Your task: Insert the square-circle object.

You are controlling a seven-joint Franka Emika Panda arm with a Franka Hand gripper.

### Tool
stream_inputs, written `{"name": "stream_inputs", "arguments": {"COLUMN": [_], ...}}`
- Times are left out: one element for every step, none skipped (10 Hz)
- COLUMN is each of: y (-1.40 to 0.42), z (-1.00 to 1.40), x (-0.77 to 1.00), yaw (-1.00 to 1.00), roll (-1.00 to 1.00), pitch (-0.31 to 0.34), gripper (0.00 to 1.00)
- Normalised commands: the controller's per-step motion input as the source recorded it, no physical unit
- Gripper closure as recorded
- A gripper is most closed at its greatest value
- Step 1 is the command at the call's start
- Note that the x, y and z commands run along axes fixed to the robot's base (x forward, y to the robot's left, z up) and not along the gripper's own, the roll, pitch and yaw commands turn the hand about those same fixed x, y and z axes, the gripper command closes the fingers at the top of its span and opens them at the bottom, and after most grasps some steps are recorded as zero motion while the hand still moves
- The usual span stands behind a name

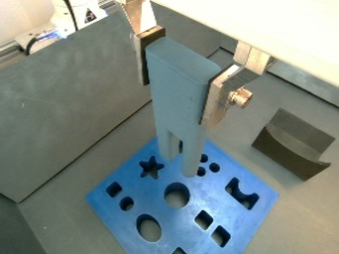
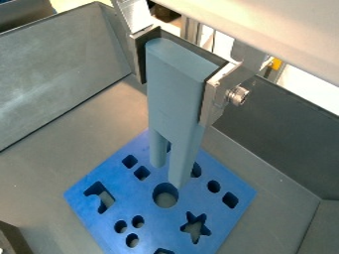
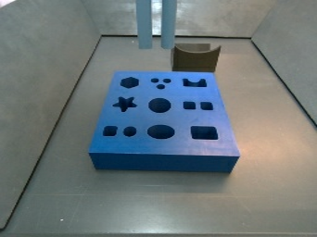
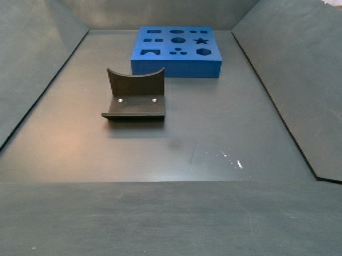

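Note:
My gripper [image 1: 185, 77] is shut on the square-circle object [image 1: 176, 109], a tall grey-blue slab with two pegs at its lower end. It shows the same way in both wrist views, with the gripper [image 2: 181, 79] clamping the slab [image 2: 175, 119] near its top. The silver fingers [image 1: 223, 94] press on both sides. The slab hangs upright with its pegs above the blue board [image 1: 126, 203] with shaped holes, near the star and round holes. In a side view only the two pegs [image 3: 154, 23] show, above the board's [image 3: 168, 164] far edge. The gripper itself is out of both side views.
The fixture, a dark L-shaped bracket with a scooped top edge, stands on the floor beside the board [image 1: 294, 142], [image 3: 196, 57], [image 4: 135, 95]. Grey walls ring the floor [image 4: 174, 140]. The board lies at the far end in a side view [image 4: 178, 68].

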Motion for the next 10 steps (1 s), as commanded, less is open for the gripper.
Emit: {"name": "stream_inputs", "arguments": {"y": [-0.03,-0.43,-0.63,-0.86,-0.9,-0.79,-0.44,-0.25,-0.09,0.0], "z": [-0.05,-0.78,-1.0,-1.0,-1.0,-1.0,-0.97,-0.86,-0.65,-0.42], "x": [-0.13,-0.2,-0.19,-0.32,-0.36,-0.27,-0.23,-0.28,-0.12,0.0], "yaw": [0.0,0.0,0.0,0.0,0.0,0.0,0.0,0.0,0.0,0.0], "roll": [0.0,-0.04,0.0,0.08,0.09,0.11,0.07,0.01,-0.06,-0.01], "pitch": [-0.04,-0.076,-0.024,0.0,0.0,0.0,0.0,0.0,0.0,0.024], "gripper": [1.0,1.0,1.0,1.0,1.0,1.0,1.0,1.0,1.0,1.0]}}
